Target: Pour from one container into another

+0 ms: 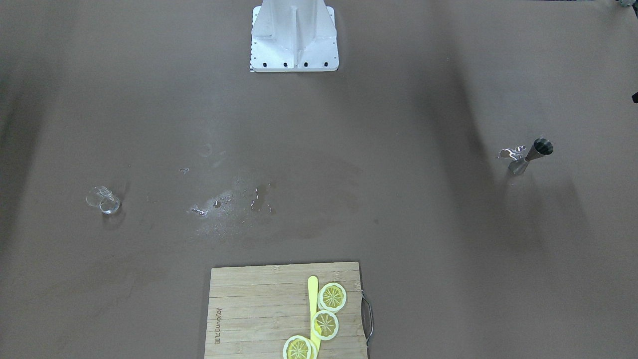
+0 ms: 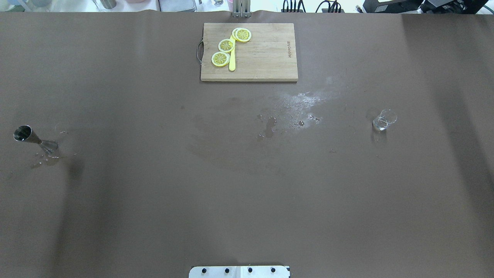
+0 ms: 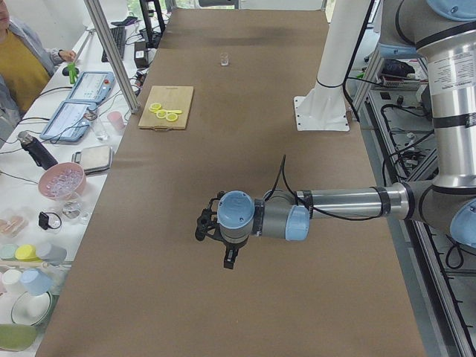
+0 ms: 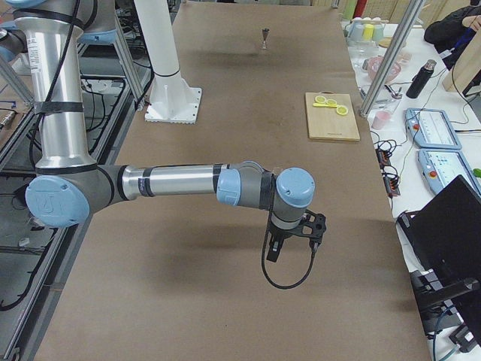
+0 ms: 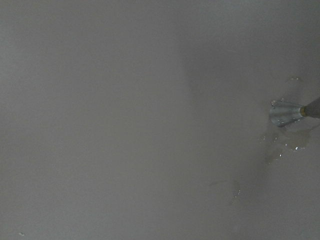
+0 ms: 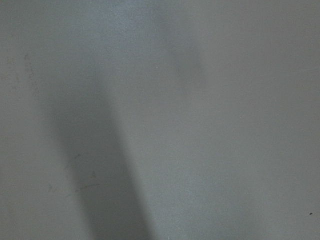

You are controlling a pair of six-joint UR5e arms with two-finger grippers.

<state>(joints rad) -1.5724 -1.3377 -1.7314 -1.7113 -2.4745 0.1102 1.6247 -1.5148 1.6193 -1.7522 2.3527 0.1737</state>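
The brown table (image 2: 154,212) runs wide. The left gripper (image 3: 201,227) and the right gripper (image 4: 316,226) each hang over their own end of it, and they hold nothing, though from these side angles I cannot tell how far their jaws are open. A wooden cutting board (image 2: 262,58) sits at the far edge. The steel jigger (image 2: 34,139) stands upright at the robot's left end, long axis vertical and mouth up, with droplets at its foot. Well apart from it, at the right end, the small clear glass (image 2: 384,119) stands mouth up.
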